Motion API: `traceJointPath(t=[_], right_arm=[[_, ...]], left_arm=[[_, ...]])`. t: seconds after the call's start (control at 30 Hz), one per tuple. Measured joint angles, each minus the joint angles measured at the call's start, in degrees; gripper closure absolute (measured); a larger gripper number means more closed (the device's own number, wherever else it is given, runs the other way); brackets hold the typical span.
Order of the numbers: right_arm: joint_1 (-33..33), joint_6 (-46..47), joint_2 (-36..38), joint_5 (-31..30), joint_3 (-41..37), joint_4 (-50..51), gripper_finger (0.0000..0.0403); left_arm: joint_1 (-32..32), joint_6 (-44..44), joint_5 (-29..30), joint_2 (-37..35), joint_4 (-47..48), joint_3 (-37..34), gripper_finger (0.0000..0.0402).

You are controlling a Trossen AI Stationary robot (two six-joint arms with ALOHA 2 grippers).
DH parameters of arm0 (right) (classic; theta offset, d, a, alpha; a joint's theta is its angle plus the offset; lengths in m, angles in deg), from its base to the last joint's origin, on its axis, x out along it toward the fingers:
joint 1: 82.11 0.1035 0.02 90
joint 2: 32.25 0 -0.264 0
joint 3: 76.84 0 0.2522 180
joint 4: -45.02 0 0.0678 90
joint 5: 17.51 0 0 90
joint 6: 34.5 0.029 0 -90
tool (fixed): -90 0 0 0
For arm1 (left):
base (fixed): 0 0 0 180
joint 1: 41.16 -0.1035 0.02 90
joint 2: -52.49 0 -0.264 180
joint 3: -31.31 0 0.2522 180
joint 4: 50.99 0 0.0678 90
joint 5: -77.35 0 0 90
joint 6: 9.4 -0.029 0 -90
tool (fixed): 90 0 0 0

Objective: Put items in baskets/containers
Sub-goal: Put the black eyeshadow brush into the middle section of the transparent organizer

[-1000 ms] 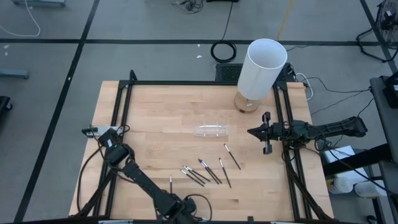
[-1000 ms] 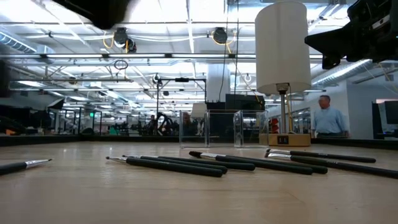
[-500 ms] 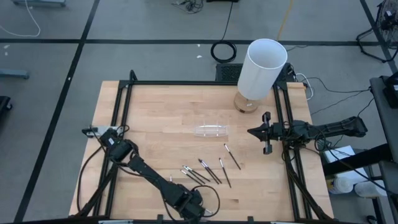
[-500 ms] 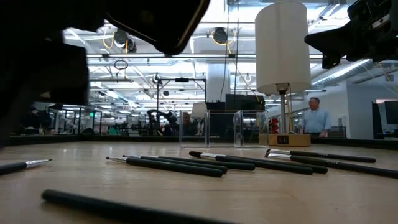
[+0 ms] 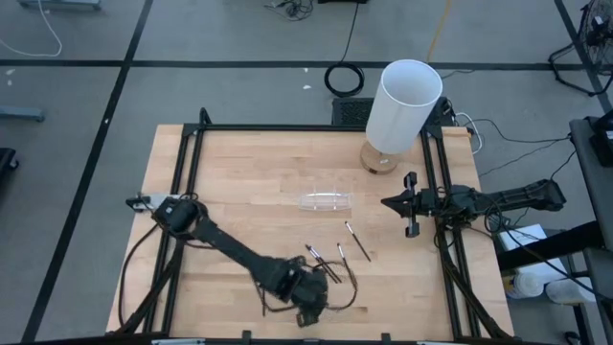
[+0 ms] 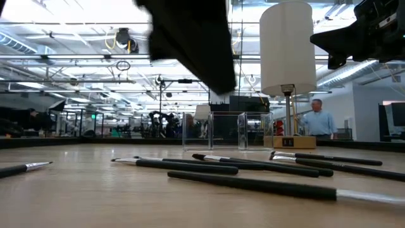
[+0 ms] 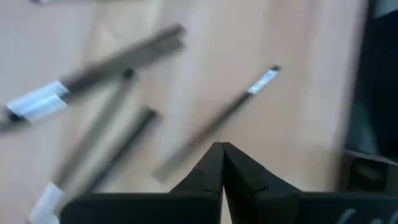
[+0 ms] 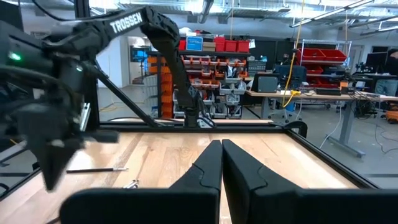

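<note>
Several thin dark sticks with silvery tips [image 5: 341, 259] lie flat on the wooden table, right of its middle. In the low view, one stick [image 6: 253, 185] lies crosswise nearer than the rest [image 6: 190, 166]. My left gripper [image 5: 305, 292] hangs shut over the near end of the cluster and points down. The left wrist view shows its tips [image 7: 222, 146] above one stick [image 7: 217, 118]. The clear tray [image 5: 326, 201] stands beyond the sticks [image 6: 221, 130]. My right gripper [image 5: 388, 203] waits shut near the right edge, well above the table [image 8: 221, 144].
A tall white cylinder [image 5: 402, 105] on a round wooden base stands at the far right corner [image 6: 288, 47]. A black frame [image 5: 287, 127] runs along the table's edges. One stick [image 6: 25, 168] lies apart on the left. A person [image 6: 318, 120] stands far behind the table.
My left gripper has moved from the near edge toward the far right and now hangs over the sticks. In the low view a stick came in at the near left, then shifted right and farther in, and now lies crosswise before the others.
</note>
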Motion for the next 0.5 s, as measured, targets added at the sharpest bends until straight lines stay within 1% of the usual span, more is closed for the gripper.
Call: traceJointPath(t=[0.1,0.27,0.4,0.5], right_arm=[[0.01,0.01,-0.02,0.0,0.02,0.07,0.0403],[0.0,-0.31,-0.22,-0.01,0.02,1.05,0.0403],[0.01,-0.43,-0.26,-0.02,0.02,1.8,0.0403],[-0.01,-0.43,-0.26,-0.02,0.01,1.67,0.0403]], left_arm=[[-1.67,-6.28,0.21,0.58,-2.29,0.0,0.0383],[-2.0,-16.83,-0.92,1.85,-7.83,0.04,0.0381],[-2.8,-21.07,-0.48,1.59,-16.16,0.11,0.0376],[-3.65,-21.97,1.31,1.59,-18.8,0.11,0.0356]])
